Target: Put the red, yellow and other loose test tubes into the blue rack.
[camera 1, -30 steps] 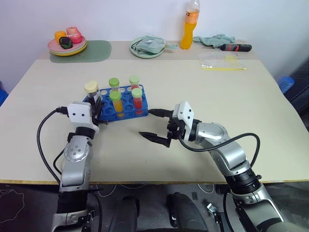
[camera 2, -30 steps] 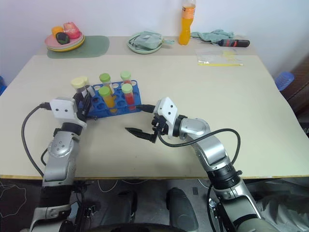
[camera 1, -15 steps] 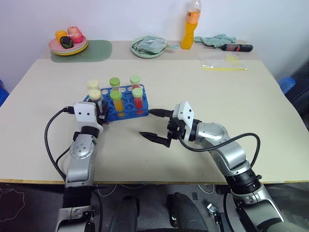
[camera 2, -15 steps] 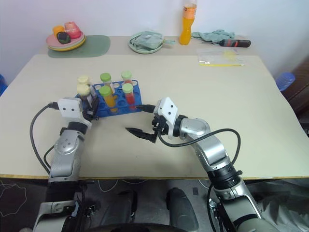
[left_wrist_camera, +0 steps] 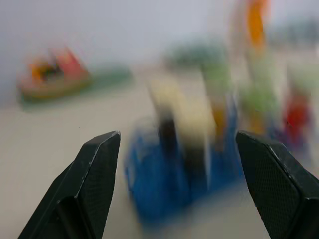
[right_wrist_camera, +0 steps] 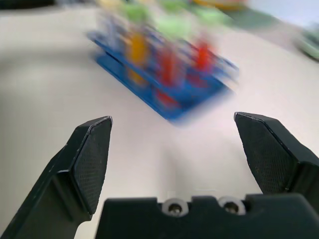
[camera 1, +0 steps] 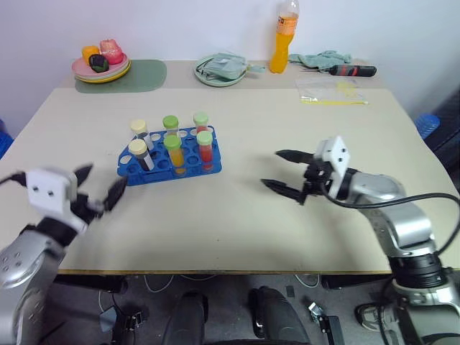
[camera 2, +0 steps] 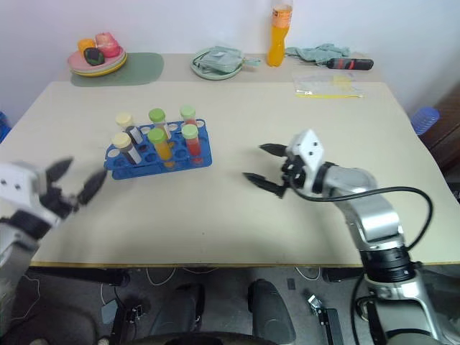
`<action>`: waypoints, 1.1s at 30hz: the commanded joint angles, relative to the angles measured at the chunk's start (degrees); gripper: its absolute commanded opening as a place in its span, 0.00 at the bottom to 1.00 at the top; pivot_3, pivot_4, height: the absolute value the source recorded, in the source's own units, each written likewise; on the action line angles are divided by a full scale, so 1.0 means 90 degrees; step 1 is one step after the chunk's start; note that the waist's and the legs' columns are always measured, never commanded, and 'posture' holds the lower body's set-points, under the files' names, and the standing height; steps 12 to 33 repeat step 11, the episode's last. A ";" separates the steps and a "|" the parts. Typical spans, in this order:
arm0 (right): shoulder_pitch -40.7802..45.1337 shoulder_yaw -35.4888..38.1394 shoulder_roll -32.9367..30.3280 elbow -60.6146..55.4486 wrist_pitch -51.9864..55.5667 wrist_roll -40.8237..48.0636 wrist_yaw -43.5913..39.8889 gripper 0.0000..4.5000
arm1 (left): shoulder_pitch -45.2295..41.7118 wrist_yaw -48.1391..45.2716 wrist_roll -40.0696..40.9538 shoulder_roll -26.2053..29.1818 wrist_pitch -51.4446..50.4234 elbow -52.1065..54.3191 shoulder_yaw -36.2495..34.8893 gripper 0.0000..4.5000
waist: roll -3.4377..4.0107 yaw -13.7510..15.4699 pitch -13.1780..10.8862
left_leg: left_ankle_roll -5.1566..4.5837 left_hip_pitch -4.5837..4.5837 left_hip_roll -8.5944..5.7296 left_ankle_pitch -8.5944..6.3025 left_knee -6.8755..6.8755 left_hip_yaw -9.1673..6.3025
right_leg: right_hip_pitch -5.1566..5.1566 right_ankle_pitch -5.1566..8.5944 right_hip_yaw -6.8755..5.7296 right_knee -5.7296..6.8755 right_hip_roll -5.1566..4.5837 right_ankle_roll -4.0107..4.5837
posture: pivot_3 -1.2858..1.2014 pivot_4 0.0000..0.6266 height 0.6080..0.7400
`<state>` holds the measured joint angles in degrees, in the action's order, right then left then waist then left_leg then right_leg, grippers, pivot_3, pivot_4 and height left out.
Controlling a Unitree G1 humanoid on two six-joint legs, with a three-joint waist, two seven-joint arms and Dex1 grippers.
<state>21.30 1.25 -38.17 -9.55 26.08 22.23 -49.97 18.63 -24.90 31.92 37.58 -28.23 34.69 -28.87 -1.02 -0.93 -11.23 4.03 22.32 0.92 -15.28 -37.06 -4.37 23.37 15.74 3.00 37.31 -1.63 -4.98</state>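
While grippers flank, blue rack between.

The arms were silver-grey metal with black joint rings. Each hand, left hand and right hand, had two black pointed fingers with dimpled pads, a white wrist block behind, black cable looping back, and two screws at the base.

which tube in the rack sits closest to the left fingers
The cream-capped tube at the rack's front left corner. The other cream-capped one stands behind it, and the green-capped tubes are further right.
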 commanded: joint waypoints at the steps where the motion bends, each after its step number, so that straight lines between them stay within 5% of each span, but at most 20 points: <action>1: -0.0009 0.0290 -0.0213 0.0275 -0.0278 -0.0067 -0.0135 0.97 | 0.0052 -0.0223 -0.0232 0.0113 0.0117 0.0068 -0.0002 0.84 | -0.0002 0.0004 -0.0001 | 0.0000 0.0000 0.0002 0.0000 -0.0001 0.0000 | 0.0000 0.0001 0.0000 -0.0001 0.0003 0.0002 | 0.52 0.24 1.00; 33: -0.0204 0.0306 -0.0297 0.0382 -0.0468 -0.0172 -0.0255 0.97 | -0.0135 -0.0249 -0.0803 -0.0153 0.0326 -0.0305 0.0460 0.84 | -0.0001 -0.0018 -0.0001 | -0.0003 0.0001 0.0004 -0.0002 0.0000 0.0003 | 0.0001 -0.0010 0.0003 -0.0002 0.0004 -0.0018 | 0.52 0.24 1.00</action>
